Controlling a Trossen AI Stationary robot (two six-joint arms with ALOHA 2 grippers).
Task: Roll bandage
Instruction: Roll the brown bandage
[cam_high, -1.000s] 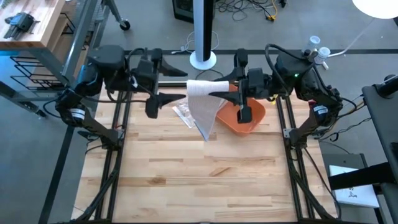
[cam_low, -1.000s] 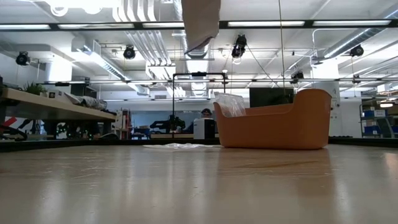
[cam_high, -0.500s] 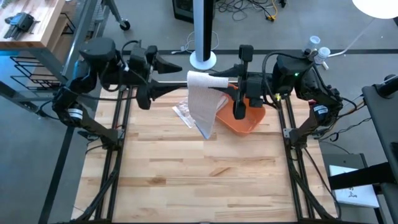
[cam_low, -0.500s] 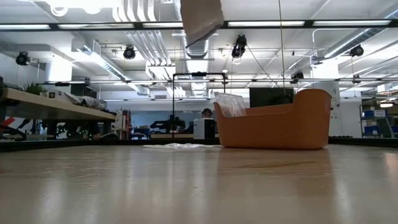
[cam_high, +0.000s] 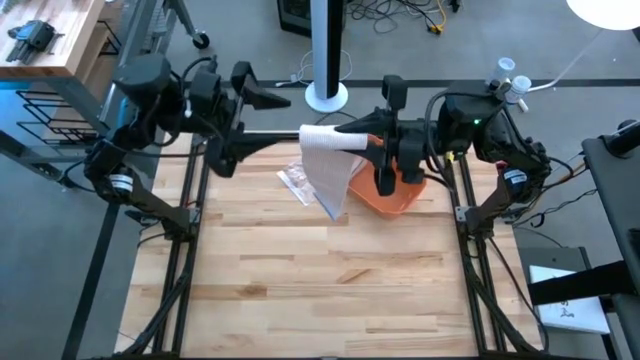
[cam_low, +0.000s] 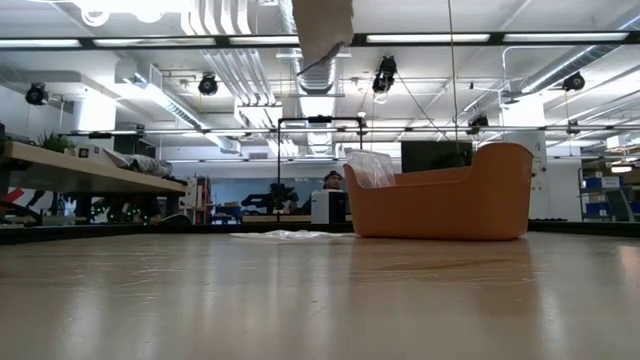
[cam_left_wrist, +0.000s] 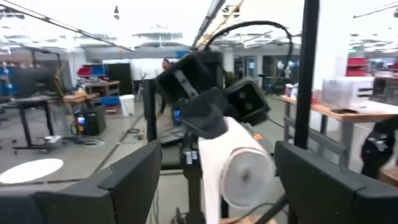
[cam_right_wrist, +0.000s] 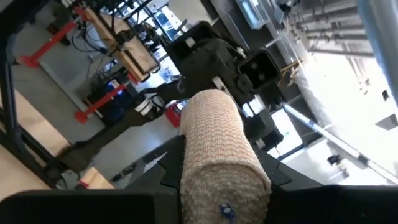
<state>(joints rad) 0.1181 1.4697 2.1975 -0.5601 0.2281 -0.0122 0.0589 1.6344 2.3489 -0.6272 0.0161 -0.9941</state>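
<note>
Two claws face each other above the bench's (cam_high: 330, 290) far edge: your right claw (cam_high: 345, 127) grips the bandage (cam_high: 325, 170) roll, its tail hanging beside the orange bin (cam_high: 405, 195); your left claw (cam_high: 262, 120) stands open, apart from it.

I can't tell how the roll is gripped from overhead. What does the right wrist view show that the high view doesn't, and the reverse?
Right wrist only: the bandage roll lengthwise, clamped between the right gripper's own fingers, its woven texture plain, with the left gripper beyond it.

High view only: the loose tail hanging from the roll toward the table, the orange bin and a clear wrapper beside it; the left gripper's fingers are spread, holding nothing.

Both: the right gripper shut on the roll, the left gripper facing it.
</note>
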